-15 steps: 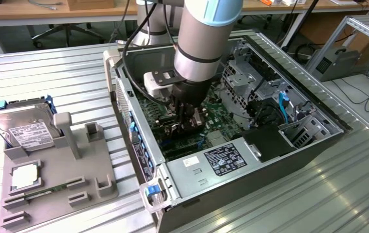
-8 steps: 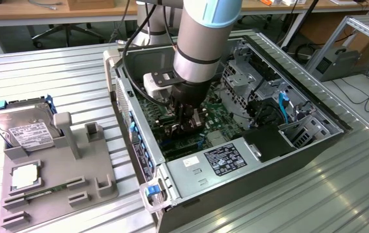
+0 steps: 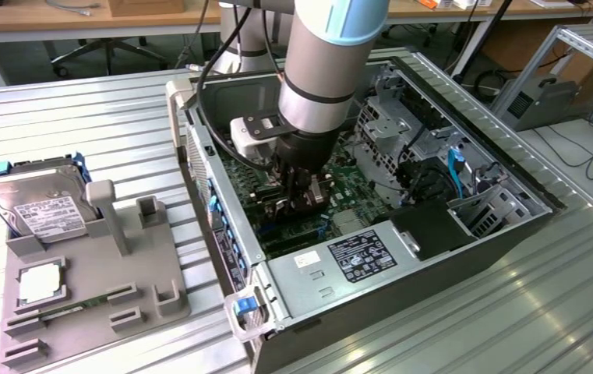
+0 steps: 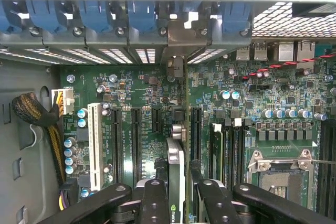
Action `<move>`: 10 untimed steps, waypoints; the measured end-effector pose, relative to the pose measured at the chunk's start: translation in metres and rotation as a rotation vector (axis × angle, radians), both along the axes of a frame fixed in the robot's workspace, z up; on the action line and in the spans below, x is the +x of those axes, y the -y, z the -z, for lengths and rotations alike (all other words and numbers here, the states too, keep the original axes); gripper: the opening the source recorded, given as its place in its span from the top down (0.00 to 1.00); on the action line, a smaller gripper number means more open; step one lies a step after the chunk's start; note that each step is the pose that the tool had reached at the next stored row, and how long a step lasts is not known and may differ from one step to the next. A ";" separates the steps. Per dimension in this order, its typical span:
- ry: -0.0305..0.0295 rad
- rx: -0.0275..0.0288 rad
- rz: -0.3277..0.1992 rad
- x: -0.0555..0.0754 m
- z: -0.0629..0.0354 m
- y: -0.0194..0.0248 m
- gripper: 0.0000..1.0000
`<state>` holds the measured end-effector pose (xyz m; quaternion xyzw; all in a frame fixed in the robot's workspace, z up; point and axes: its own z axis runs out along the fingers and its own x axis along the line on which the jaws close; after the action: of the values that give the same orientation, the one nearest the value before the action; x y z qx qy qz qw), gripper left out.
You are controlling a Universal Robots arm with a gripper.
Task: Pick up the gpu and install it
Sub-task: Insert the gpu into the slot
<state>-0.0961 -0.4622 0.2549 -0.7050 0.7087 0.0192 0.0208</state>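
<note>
Gripper (image 4: 176, 192) clamps the gpu (image 4: 176, 174) edge-on inside the open computer case (image 3: 504, 226).
Its lower edge is hidden; hard drive (image 3: 37, 202) sits in the grey holder (image 3: 119, 288).

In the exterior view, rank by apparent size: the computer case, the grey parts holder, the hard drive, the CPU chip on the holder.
1. Computer case
2. Grey parts holder
3. Hard drive
4. CPU chip

All four clearly differ.

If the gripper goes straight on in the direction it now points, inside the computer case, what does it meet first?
Probably the motherboard. The gripper points down into the case, shut on the gpu, whose lower edge would likely reach the board's slots first; the remaining depth is unclear.
</note>
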 end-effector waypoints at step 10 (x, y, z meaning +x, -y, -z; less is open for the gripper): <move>0.0000 0.0000 0.000 0.000 0.0000 0.0000 0.74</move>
<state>-0.0961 -0.4622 0.2549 -0.7050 0.7087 0.0192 0.0208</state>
